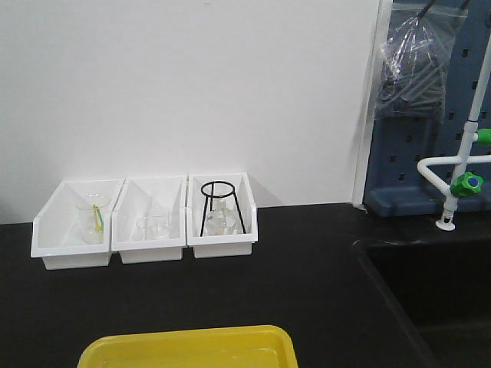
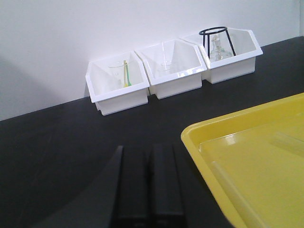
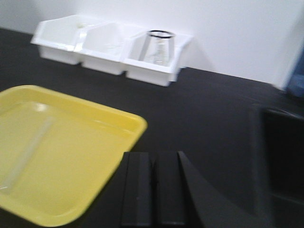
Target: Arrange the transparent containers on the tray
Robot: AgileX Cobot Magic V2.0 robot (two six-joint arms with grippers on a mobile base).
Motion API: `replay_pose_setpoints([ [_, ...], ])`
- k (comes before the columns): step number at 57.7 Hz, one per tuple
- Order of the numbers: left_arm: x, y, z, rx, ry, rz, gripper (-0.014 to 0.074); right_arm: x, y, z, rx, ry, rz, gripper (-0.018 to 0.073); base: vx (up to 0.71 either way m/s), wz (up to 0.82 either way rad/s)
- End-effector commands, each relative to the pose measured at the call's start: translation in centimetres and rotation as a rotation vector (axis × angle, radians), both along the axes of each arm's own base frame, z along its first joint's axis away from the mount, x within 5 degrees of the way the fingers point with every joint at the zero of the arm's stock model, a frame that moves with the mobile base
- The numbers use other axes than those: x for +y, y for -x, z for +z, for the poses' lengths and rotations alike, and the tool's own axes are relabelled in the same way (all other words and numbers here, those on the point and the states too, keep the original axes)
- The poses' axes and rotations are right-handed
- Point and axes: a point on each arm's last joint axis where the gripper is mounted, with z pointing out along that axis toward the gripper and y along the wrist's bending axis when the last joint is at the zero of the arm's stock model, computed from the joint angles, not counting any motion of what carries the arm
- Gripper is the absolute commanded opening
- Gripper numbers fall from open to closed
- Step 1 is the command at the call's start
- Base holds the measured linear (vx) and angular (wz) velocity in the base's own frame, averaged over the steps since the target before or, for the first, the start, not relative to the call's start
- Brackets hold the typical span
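Even, bright indoor light fills all views. Soft glare streaks the yellow tray (image 2: pixel 247 156), the white bins (image 1: pixel 146 215) cast faint wall shadows, and the right wrist view is blurred throughout.

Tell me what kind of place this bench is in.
Most likely a chemistry lab: a black benchtop with a sink, a green-handled lab tap, and white bins holding beakers and a flask under a black wire tripod.

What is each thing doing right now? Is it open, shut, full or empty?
Left gripper: shut, holding nothing.
Right gripper: shut, holding nothing.
Tray: flat on the counter, tubes lying inside.
Left bin: holds a beaker.
Middle bin: holds clear glassware.
Right bin: holds a black stand and glassware.
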Motion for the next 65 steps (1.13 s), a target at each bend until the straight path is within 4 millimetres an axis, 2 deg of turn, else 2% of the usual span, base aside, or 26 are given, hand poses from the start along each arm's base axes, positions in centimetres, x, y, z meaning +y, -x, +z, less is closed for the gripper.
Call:
replay_pose_setpoints([
  [1,-0.1,0.0,-0.2,-0.076,0.005,-0.008,-0.0007,-0.9,0.5,0.8,-0.139,-0.053,-0.082,-0.0013,0.0,0.0],
  [10,-0.1,0.0,-0.2,-0.076,0.005,-0.008,-0.0007,-2.0,2.0,-1.2,-0.235,-0.081,-0.179,-0.0013,0.0,0.0],
  [17,-0.1,0.0,-0.2,-0.073,0.005,-0.008,-0.0007,-2.2,2.3,-2.8,-0.241,-0.079,-0.206,-0.0013,0.0,0.0],
  [65,-0.1,0.0,-0.2,-0.074,0.005,-0.008,-0.0007,-2.2,2.3,-2.9,-0.218,-0.072,-0.208,-0.0013,0.0,0.0],
])
